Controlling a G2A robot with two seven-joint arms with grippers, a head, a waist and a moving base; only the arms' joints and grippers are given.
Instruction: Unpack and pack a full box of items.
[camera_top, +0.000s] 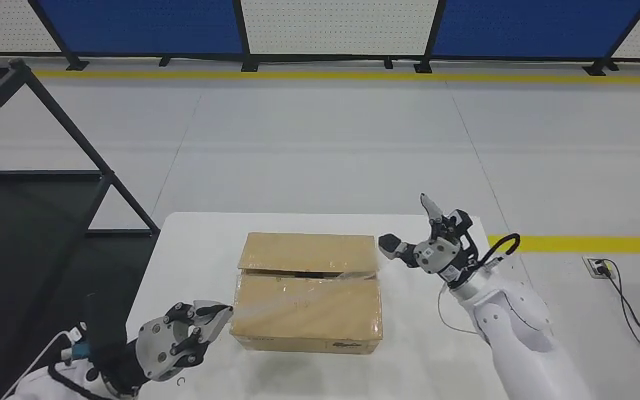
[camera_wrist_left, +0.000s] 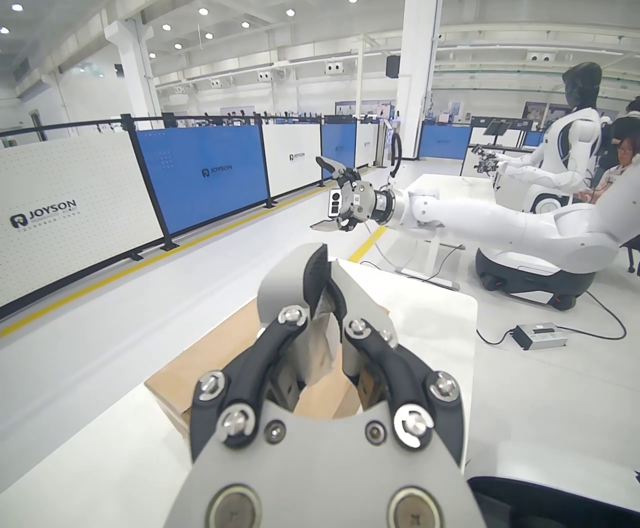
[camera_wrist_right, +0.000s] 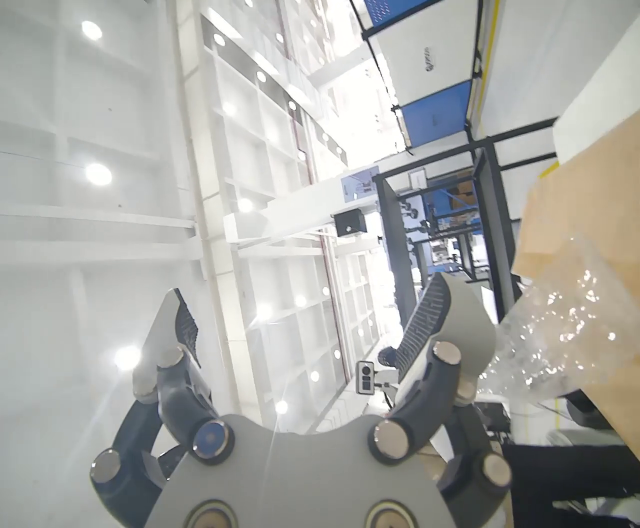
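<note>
A brown cardboard box with shiny clear film over its top lies mid-table on the white table. My left gripper sits at the box's near left corner. In the left wrist view its fingers are shut on a crumpled bit of clear film above the box. My right gripper hangs open in the air just off the box's far right corner, holding nothing; it also appears as the right gripper and the right gripper. Loose crumpled film sticks out from the box beside it.
A black metal frame stands left of the table. Blue and white fence panels line the far side of the open floor. Another white robot and a power brick with cables are off to the right.
</note>
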